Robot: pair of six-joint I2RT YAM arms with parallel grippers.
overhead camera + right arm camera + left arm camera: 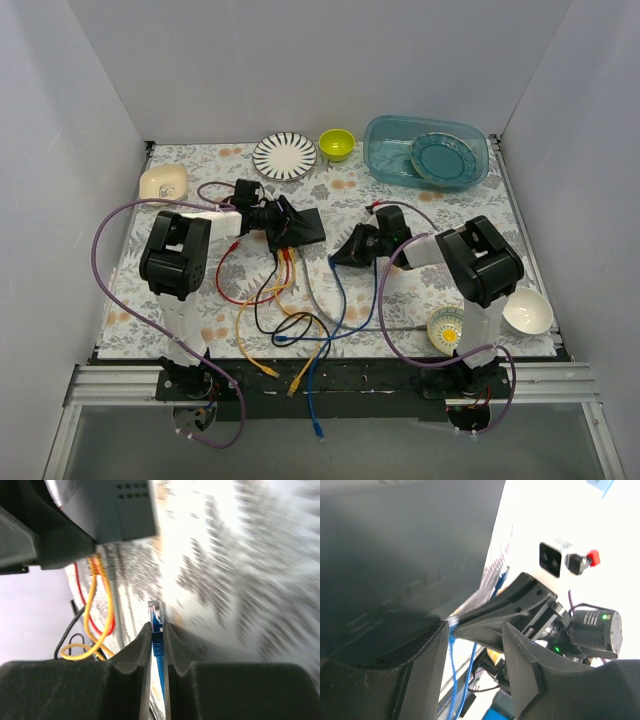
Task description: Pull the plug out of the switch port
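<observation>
The matte-black switch [302, 228] sits mid-table, and my left gripper [262, 216] is at its left end. In the left wrist view the switch [395, 555] fills the upper left and lies against my left finger [422, 680]. Its jaws stand a little apart. Yellow and red cables [95, 567] run into the switch [125, 505]. My right gripper [347, 250] is shut on a blue cable's clear plug [156, 612]. The plug tip is free in the air, a short way from the switch.
Loose red, yellow, black, grey and blue cables [285, 320] trail toward the near edge. At the back are a striped plate [285, 155], a green bowl [337, 144] and a blue tub [425, 150]. A beige bowl [163, 182] is on the left. Two bowls [527, 311] are near the right arm's base.
</observation>
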